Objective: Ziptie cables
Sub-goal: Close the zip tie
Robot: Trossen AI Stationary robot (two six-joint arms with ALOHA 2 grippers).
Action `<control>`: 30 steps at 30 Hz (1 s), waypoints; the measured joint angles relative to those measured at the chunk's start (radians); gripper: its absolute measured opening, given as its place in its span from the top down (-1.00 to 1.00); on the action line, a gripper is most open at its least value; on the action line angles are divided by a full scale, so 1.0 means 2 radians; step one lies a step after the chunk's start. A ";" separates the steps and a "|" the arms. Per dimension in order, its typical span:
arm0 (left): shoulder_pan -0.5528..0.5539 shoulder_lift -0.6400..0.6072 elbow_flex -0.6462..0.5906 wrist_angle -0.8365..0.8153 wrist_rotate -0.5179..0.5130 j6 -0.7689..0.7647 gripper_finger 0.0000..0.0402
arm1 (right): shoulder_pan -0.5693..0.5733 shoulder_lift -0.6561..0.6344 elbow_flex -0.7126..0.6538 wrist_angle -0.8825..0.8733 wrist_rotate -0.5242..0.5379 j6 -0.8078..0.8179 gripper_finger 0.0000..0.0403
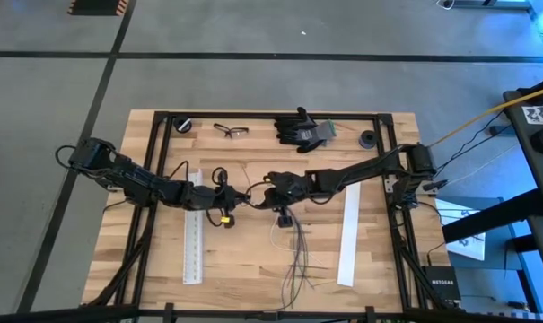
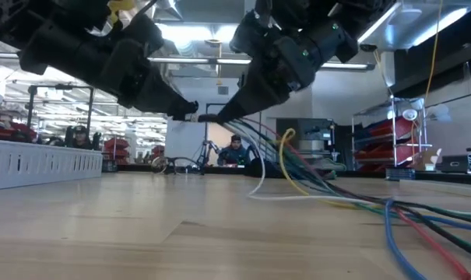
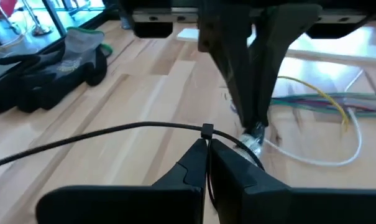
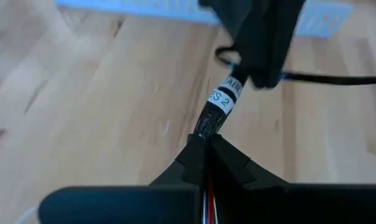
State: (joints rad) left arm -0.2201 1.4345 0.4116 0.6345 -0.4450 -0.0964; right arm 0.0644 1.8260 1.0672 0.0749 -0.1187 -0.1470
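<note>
Right gripper (image 4: 206,144) is clamping the cables (image 1: 293,256) at their joined end mid-table; white tag there is reading "ES 2", rest unreadable. Left gripper (image 3: 207,151) is pinching a black zip tie (image 3: 100,135) beside it, w/ loose ends splaying toward the near table (image 1: 253,287) edge.

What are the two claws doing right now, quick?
Left claw: shut on the black zip tie.
Right claw: shut on the cables, at their joined, labelled end.

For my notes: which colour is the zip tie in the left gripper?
Black; the zip tie shows best in the left wrist view.
</note>
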 joint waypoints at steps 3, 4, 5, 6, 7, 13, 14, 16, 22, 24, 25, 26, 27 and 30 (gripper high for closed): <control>0.000 0.000 0.000 0.006 -0.001 0.000 1.00 | 0.002 0.000 0.000 -0.011 0.013 0.000 1.00; 0.000 0.000 0.000 0.008 0.000 0.000 1.00 | 0.002 0.000 0.000 -0.007 0.019 0.000 1.00; 0.000 0.000 0.000 0.008 -0.001 0.000 1.00 | 0.001 0.000 0.000 -0.003 0.025 0.000 1.00; 0.000 0.000 0.000 0.005 -0.001 0.002 1.00 | 0.001 0.000 0.000 -0.001 0.028 0.000 1.00; 0.000 0.000 0.000 0.003 -0.001 0.002 1.00 | 0.001 0.000 0.000 -0.001 0.028 0.000 1.00; 0.000 0.000 0.000 0.001 -0.001 0.003 1.00 | 0.002 -0.002 0.000 -0.013 0.028 -0.007 1.00; 0.000 0.000 0.000 0.001 -0.001 0.004 1.00 | 0.004 -0.002 0.000 -0.014 0.028 -0.008 1.00; -0.001 0.000 0.000 0.002 -0.001 0.006 1.00 | 0.007 -0.007 0.000 -0.017 0.029 -0.011 1.00; -0.001 -0.003 0.000 0.008 -0.001 0.010 1.00 | 0.018 -0.014 0.000 -0.021 0.014 -0.026 1.00; -0.004 -0.006 0.000 0.027 -0.001 0.010 1.00 | 0.021 -0.016 0.000 -0.015 0.015 -0.030 1.00; -0.005 -0.007 0.000 0.044 -0.002 0.011 1.00 | 0.021 -0.016 0.000 -0.009 0.015 -0.034 1.00; -0.007 -0.007 0.000 0.057 -0.002 0.014 1.00 | 0.021 -0.016 0.000 -0.004 0.016 -0.035 1.00; -0.009 -0.008 0.000 0.063 -0.001 0.019 1.00 | 0.022 -0.016 0.000 0.000 0.022 -0.036 1.00; -0.015 -0.009 0.000 0.060 -0.001 0.025 1.00 | 0.021 -0.025 0.000 -0.009 0.067 -0.036 1.00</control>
State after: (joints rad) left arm -0.2496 1.4170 0.4114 0.7549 -0.4477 -0.0462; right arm 0.1070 1.7756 1.0667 0.0567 0.0157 -0.2189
